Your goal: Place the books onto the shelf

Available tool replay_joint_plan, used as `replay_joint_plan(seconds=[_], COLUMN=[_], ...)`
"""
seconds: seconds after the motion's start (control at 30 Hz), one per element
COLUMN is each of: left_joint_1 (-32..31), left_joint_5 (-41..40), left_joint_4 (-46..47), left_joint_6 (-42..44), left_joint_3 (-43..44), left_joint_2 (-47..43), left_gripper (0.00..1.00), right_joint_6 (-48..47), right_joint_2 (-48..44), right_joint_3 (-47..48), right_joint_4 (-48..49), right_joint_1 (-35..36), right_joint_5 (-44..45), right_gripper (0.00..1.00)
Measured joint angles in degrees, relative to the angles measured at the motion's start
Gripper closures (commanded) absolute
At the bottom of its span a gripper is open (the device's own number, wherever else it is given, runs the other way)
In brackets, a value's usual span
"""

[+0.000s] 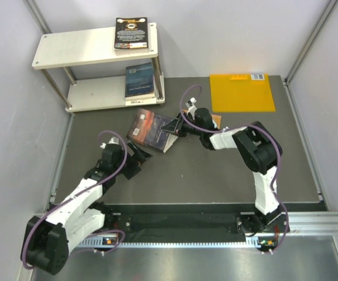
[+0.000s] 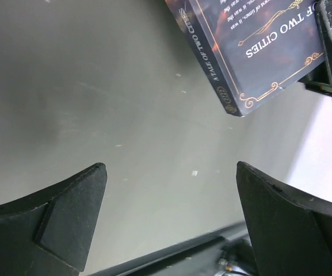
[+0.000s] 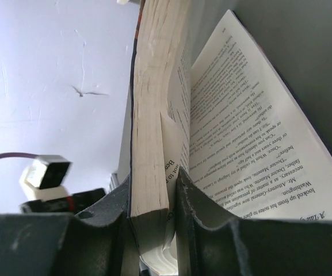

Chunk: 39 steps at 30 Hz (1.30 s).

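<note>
Right gripper (image 3: 154,194): jaws clamped on the page block of the A Tale of Two Cities paperback (image 1: 152,130), with loose pages hanging open to the right.
Left gripper (image 1: 138,155): jaws wide apart, just near-left of that paperback, not touching it.
Shelf (image 1: 81,50): far left. It has a black book (image 1: 135,34) on the top tier and a dark blue book (image 1: 139,80) on the lower tier.

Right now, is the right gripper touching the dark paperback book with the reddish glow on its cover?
Touching. The right wrist view shows the right gripper pressed against both sides of the page block of the dark paperback book.
</note>
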Motion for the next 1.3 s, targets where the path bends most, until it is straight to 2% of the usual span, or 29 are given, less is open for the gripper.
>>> replay_joint_plan(seconds=[0.3,0.53,0.67,0.73,0.8,0.83,0.9,0.93,1.07,1.17,1.3], left_joint_1=[0.0,-0.5,-1.5,-2.2,-2.7,-2.9,-2.7,-2.6,-2.4,-2.4,-2.6], left_joint_5=[5.1,8.0,9.5,10.5,11.6,12.6,13.5,14.1,14.9,15.5,15.6], left_joint_4=[30.5,50.5,57.9,61.8,66.4,69.3,73.7,75.8,80.9,80.6,73.5], left_joint_6=[-11.6,-13.6,-14.3,-14.4,-14.9,-15.5,-17.1,-18.5,-20.9,-20.9,-18.6], left_joint_3=[-16.1,-15.9,-12.5,-10.2,-8.0,-7.2,-6.7,-6.6,-5.2,-5.3,-5.4], left_joint_2=[6.1,19.3,28.2,32.9,37.7,40.5,44.5,46.5,50.2,50.1,43.9], left_gripper=[0.01,0.01,0.02,0.1,0.26,0.53,0.94,1.0,1.0,1.0,1.0], right_joint_6=[1.4,1.8,1.9,1.9,1.9,1.7,1.2,0.9,1.2,1.7,2.3], right_joint_2=[-2.6,-2.6,-2.6,-2.6,-2.6,-2.6,-2.6,-2.6,-2.8,-3.2,-4.5], right_joint_3=[-3.4,-3.9,-4.5,-4.9,-4.9,-4.9,-5.0,-5.4,-7.3,-8.2,-9.9], right_joint_4=[2.0,2.8,3.3,3.2,3.1,3.2,3.3,3.3,3.7,4.1,5.0], right_joint_1=[0.1,0.2,0.6,0.9,1.2,1.3,0.7,0.2,-1.0,-1.0,-1.0], right_joint_5=[0.0,-1.4,-2.2,-2.9,-3.7,-3.7,-3.1,-2.3,0.3,0.5,0.7], right_gripper=[1.0,1.0,1.0,1.0,1.0,1.0,1.0,1.0,1.0,1.0,1.0])
